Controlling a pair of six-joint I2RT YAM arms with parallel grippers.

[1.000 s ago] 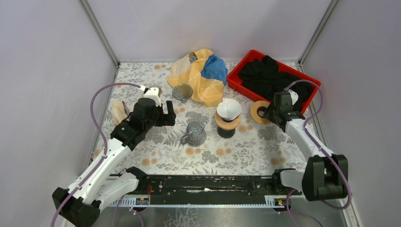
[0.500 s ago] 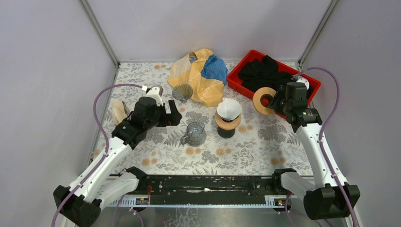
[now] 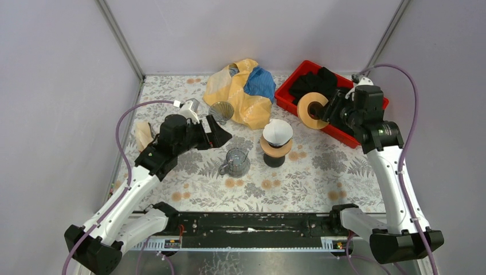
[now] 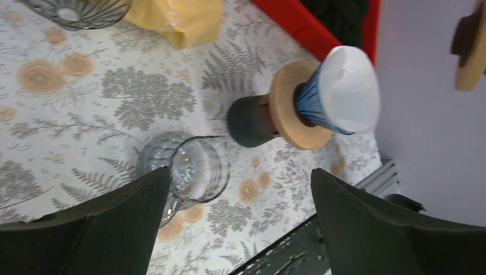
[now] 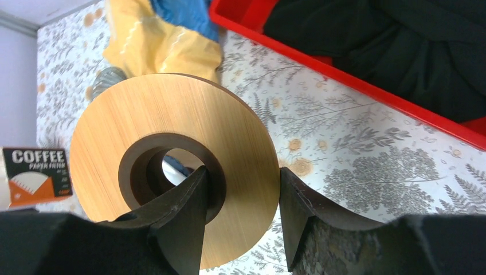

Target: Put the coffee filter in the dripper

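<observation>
A white paper coffee filter [image 3: 277, 131] sits in a blue dripper [image 4: 306, 103] on a wooden collar and black stand [image 3: 274, 158] at the table's middle. It also shows in the left wrist view [image 4: 351, 86]. My right gripper [image 3: 329, 110] is shut on a loose wooden ring [image 3: 312, 110] and holds it in the air over the red tray's front edge. In the right wrist view [image 5: 240, 183] one finger goes through the ring's [image 5: 240, 132] hole and the other is outside its rim. My left gripper [image 3: 216, 133] is open and empty, above a glass mug [image 3: 235, 162].
A glass cone dripper [image 3: 220, 112] stands at the back left, beside a yellow and blue bag [image 3: 243, 91]. A red tray [image 3: 285, 98] holds black cloth. A packet of filters [image 3: 142, 136] lies at the left; its box label shows in the right wrist view [image 5: 35, 175].
My right gripper has lifted the wooden ring off the table and carried it up and back toward the red tray. My left gripper has moved slightly right toward the mug.
</observation>
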